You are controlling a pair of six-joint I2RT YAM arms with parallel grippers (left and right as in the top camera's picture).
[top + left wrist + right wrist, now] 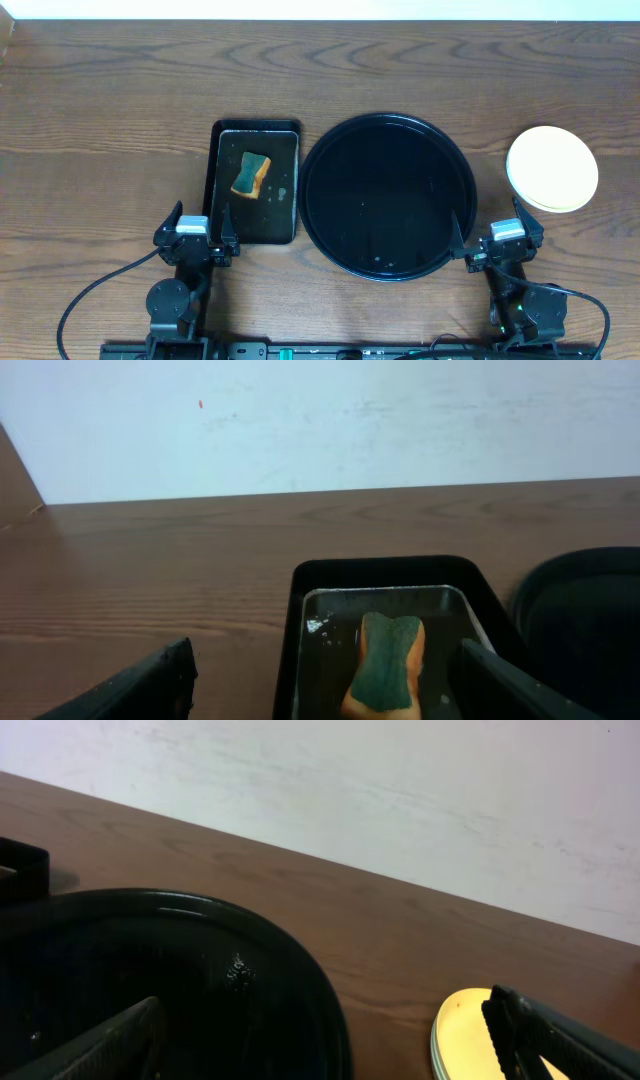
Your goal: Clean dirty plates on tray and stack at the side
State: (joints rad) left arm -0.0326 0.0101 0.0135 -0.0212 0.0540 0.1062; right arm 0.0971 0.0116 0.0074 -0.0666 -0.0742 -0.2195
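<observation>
The large round black tray (390, 195) sits at the table's middle with no plates on it; a few water drops show on it. A stack of plates (552, 168), pale yellow on top, stands on the table to the tray's right. It also shows in the right wrist view (465, 1038), with a blue-green rim under the yellow plate. My left gripper (196, 238) is open and empty at the front left. My right gripper (497, 243) is open and empty at the front right, near the tray's rim (320, 1010).
A rectangular black tray (256, 185) left of the round tray holds a green and orange sponge (251, 174), also seen in the left wrist view (388, 665). Cables run from both arm bases at the front edge.
</observation>
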